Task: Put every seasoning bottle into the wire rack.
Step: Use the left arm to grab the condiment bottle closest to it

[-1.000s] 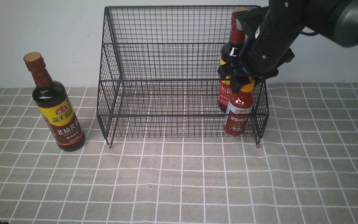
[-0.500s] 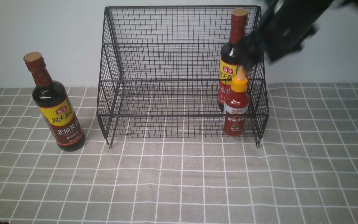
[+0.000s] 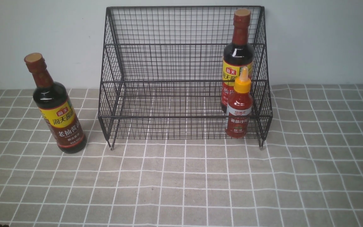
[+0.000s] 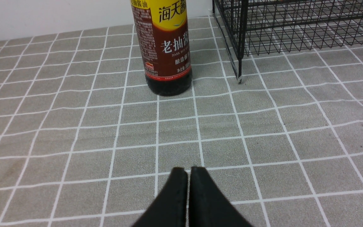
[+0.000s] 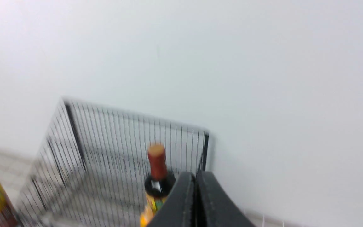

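The small tomato sauce bottle (image 3: 239,108) is in the wire rack (image 3: 186,117), at its right end, standing in front of a dark soy sauce bottle (image 3: 237,55) (it hides part of the label). Another dark soy sauce bottle (image 3: 60,105) stands on the grid-lined table (image 3: 175,183), left of the rack. The left gripper (image 4: 189,171) and right gripper (image 5: 196,176) are both pressed together. A pale wall (image 3: 320,47) is behind the rack.

We read "海天" and "老抽酱油" on the left soy-sauce bottle (image 3: 60,118), "DARK SOY" there too, "海天" on the racked soy-sauce bottle (image 3: 238,60), "番茄沙司" on the red sauce bottle (image 3: 239,110)
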